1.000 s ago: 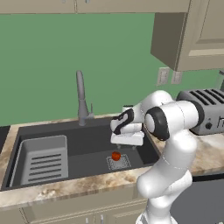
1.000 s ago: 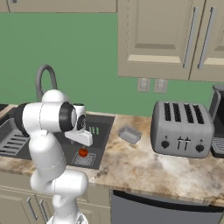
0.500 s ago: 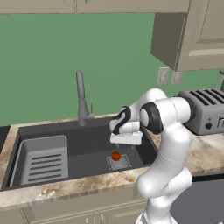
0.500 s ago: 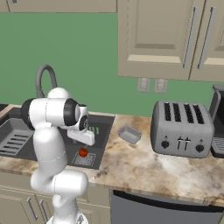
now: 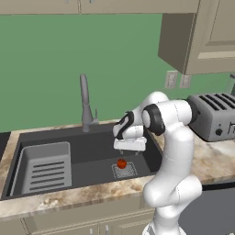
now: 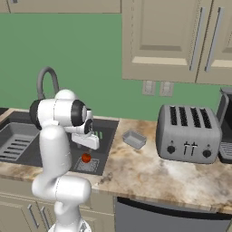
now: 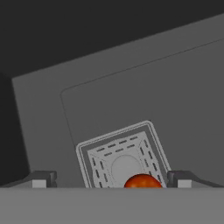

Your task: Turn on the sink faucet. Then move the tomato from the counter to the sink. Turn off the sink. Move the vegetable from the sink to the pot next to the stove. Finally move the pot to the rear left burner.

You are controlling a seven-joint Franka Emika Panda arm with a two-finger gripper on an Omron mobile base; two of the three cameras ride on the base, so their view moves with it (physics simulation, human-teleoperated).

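The tomato [image 5: 121, 163] lies on the square drain grate [image 5: 125, 170] in the dark sink [image 5: 92, 147]. My gripper [image 5: 130, 148] hangs a little above it, pointing down, jaws wide open and holding nothing. In the hand view the tomato [image 7: 142, 181] peeks up at the bottom edge between the two fingertips [image 7: 41, 179], slightly right of the gripper [image 7: 111, 181] midline. The right base view has the tomato [image 6: 86, 157] just under the hand [image 6: 87, 139]. The sink faucet [image 5: 85, 103] stands at the back rim with its thin lever [image 5: 96, 114]. I see no water stream. The pot is out of view.
A slotted tray insert [image 5: 43, 167] fills the sink's left half. On the marbled counter [image 6: 149, 165] sit a small grey box [image 6: 134, 139], a silver toaster [image 6: 190, 133] and a dark appliance [image 6: 225, 131]. Wall cabinets [image 6: 167, 36] hang overhead.
The arm's elbow and upper links have shifted a little to the left. The hand stays open above the tomato, which has not moved.
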